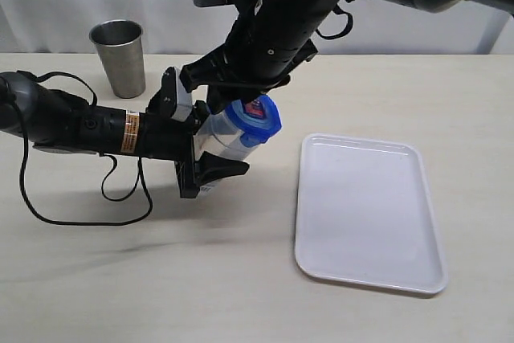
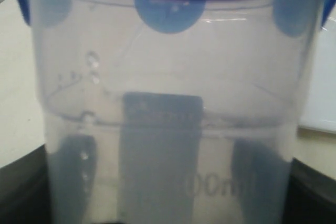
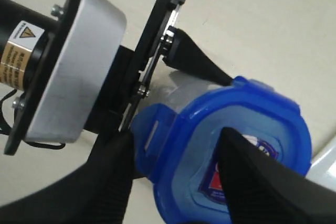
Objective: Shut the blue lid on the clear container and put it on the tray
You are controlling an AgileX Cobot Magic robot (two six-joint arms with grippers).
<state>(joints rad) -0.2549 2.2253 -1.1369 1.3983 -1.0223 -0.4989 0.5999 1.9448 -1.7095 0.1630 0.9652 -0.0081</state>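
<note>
The clear container [image 1: 226, 131] is held tilted above the table, with my left gripper [image 1: 210, 150] shut on its lower body. In the left wrist view the container [image 2: 168, 72] fills the frame, and the left gripper [image 2: 168, 182] shows its dark fingers at the lower corners, on either side of it. The blue lid [image 1: 257, 117] sits on the container's mouth. My right gripper [image 1: 230, 100] reaches across from the right and stands open over the lid [image 3: 236, 124]. One right finger lies over the lid's centre panel. The other is beside a flap [image 3: 152, 136] that sticks outward. The white tray [image 1: 369, 255] lies to the right.
A steel cup [image 1: 119, 57] stands at the back left. A black cable [image 1: 80, 218] loops on the table under the left arm. The tray's edge [image 2: 321, 103] shows just past the container.
</note>
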